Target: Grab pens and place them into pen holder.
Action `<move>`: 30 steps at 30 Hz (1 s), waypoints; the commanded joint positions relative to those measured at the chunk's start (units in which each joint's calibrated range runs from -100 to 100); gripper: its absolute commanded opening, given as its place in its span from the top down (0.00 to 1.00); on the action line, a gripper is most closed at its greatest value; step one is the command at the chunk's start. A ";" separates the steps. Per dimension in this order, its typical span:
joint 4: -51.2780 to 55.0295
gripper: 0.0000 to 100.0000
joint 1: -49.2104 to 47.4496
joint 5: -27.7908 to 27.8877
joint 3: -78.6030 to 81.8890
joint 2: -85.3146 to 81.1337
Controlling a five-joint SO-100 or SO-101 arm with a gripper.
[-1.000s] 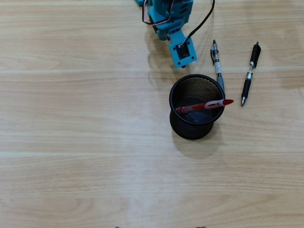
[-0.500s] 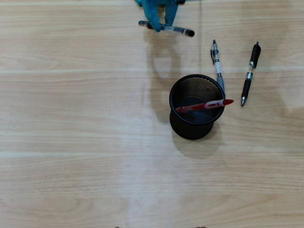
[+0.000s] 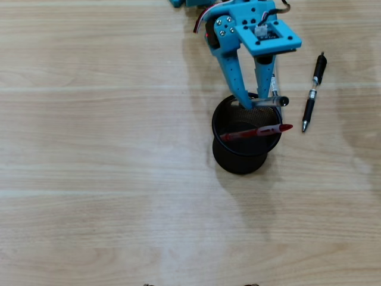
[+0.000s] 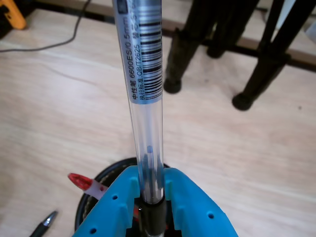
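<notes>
My blue gripper (image 3: 260, 102) is shut on a clear-barrelled pen (image 4: 146, 98) with a barcode label. In the wrist view the pen runs straight up from between the blue fingers (image 4: 177, 197). In the overhead view the gripper holds this pen (image 3: 271, 102) over the far rim of the black mesh pen holder (image 3: 241, 155). A red pen (image 3: 256, 131) lies across the holder's mouth, its cap sticking past the right rim; it also shows in the wrist view (image 4: 84, 182). A black pen (image 3: 313, 90) lies on the table to the right of the holder.
The table is light wood (image 3: 95, 149). In the wrist view black stand legs (image 4: 256, 64) and a cable (image 4: 59, 39) lie on the table near its far side, and an orange object (image 4: 12, 15) sits at the top left corner.
</notes>
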 commanded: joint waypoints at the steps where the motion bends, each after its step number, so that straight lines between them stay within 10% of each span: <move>1: -2.35 0.98 -0.66 -0.73 3.41 -0.45; 23: -15.50 0.86 -2.11 1.41 16.63 -1.89; 30: 11.23 0.85 -5.01 7.37 9.39 -11.10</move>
